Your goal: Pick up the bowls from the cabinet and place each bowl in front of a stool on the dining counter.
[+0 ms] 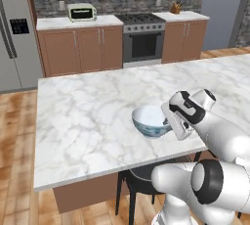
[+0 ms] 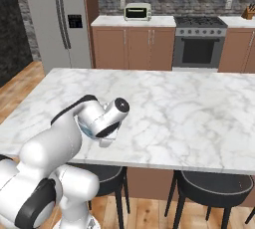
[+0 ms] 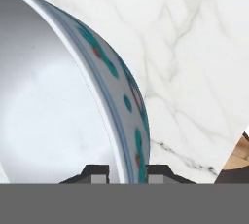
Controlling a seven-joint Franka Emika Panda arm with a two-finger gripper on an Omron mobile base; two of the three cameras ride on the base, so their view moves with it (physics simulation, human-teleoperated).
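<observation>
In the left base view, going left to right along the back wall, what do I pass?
Refrigerator → toaster oven → stove → knife block.

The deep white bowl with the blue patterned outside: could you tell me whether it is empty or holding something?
Empty. The deep white bowl with the blue patterned outside shows a bare, smooth white inside, with nothing lying in it.

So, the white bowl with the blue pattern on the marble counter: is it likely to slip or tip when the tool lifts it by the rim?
The bowl looks glazed and stiff, so its smooth wall may slip between the tool fingertips, which straddle only the thin rim. Held at one edge, it would probably tilt. It seems breakable, so a drop onto the hard dining counter could crack it.
</observation>
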